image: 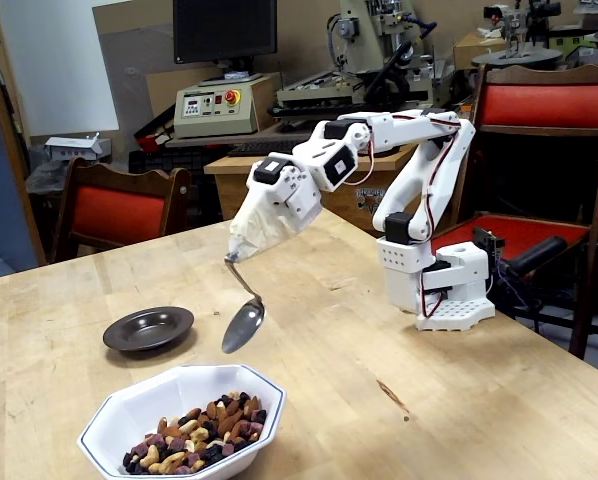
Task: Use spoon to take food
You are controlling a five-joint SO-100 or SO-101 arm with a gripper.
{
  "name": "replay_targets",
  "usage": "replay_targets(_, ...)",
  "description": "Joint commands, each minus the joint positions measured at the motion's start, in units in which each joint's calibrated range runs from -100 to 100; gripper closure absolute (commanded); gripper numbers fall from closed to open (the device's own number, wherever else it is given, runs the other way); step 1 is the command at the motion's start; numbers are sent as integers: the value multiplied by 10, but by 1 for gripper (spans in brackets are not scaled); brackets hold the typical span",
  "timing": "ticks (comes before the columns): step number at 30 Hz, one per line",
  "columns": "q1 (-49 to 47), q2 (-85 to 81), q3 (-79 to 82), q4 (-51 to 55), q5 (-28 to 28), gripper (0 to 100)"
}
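Hand (241, 250), wrapped in tape, held spoon (243, 326) by its taped handle end; spoon bowl hung above counter (479, 400), just behind bowl (119, 418) w/ food (201, 432). Spoon prob. light, stiff, slippery; food loose.

I see a light wooden table (309, 340) with a butcher-block grain filling about the lower half of the fixed view. A white octagonal bowl (119, 415) sits at the near left edge. A small dark round dish (148, 329) rests just beyond it, farther left. The arm's white base (441, 290) stands on the far right part. A dark streak (392, 397) marks the wood, near right.
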Motion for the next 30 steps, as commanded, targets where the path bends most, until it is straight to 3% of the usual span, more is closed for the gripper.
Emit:
replay_targets(1,-22,-8,-46,-8,-2,96)
replay_targets(13,-88,-8,-45,-3,-2,96)
replay_targets(30,-28,-8,-46,48,1,96)
